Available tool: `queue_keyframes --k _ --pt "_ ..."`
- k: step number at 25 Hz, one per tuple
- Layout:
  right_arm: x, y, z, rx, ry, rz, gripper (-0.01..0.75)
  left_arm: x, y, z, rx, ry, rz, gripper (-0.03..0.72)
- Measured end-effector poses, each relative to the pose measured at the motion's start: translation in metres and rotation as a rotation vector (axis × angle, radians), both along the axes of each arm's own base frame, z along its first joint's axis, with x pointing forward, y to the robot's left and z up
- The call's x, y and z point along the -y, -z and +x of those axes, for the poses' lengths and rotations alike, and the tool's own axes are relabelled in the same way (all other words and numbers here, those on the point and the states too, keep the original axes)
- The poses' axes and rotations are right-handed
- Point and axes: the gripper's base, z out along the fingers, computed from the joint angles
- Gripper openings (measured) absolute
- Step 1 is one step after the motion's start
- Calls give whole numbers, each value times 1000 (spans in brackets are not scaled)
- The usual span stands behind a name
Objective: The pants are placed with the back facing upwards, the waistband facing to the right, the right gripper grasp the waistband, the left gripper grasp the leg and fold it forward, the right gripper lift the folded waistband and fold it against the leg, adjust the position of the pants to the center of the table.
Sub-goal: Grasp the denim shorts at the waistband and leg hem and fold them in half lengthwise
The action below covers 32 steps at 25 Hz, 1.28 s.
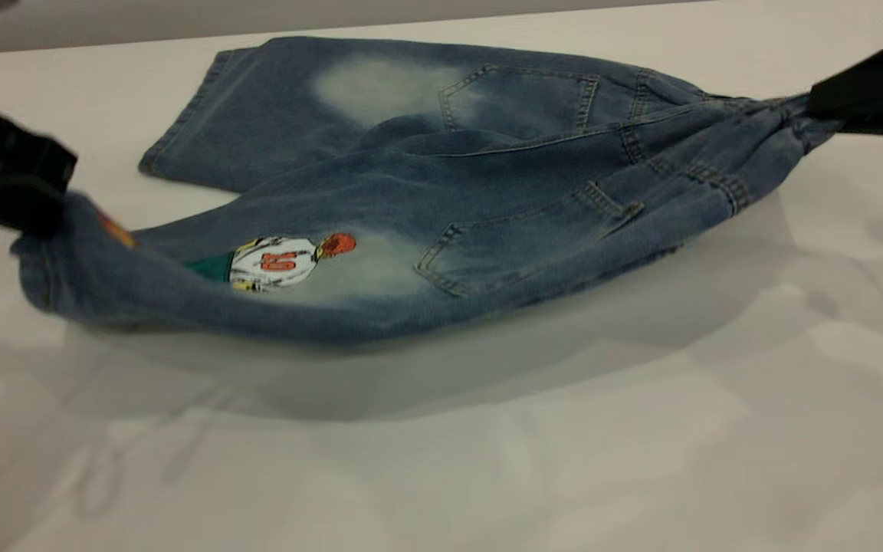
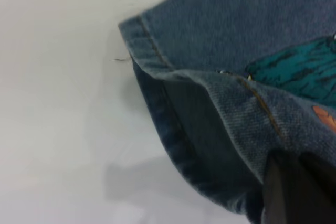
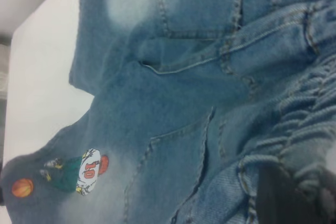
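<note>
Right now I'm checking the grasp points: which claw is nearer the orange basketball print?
Left. The left claw pinches the printed leg's hem beside the orange basketball, while the right claw grips the waistband at the pants' opposite end.

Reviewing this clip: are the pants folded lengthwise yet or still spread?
Mid-fold. The pants have the printed leg raised off the table by the left gripper, the waistband pinched by the right gripper; the plain leg lies flat.
</note>
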Motion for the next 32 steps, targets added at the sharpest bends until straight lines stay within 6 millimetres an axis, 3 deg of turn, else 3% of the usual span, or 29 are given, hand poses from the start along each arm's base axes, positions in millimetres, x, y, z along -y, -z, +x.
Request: queue_keyframes --k 10,17,32 --pt "4 -18 18 74 12 -8 27 37 -23 15 100 124 -25 31" --pt "12 -34 42 89 75 -9 27 42 -41 29 168 123 -44 31" --pt "24 -63 76 116 101 -71 27 46 -80 57 334 143 -46 31"
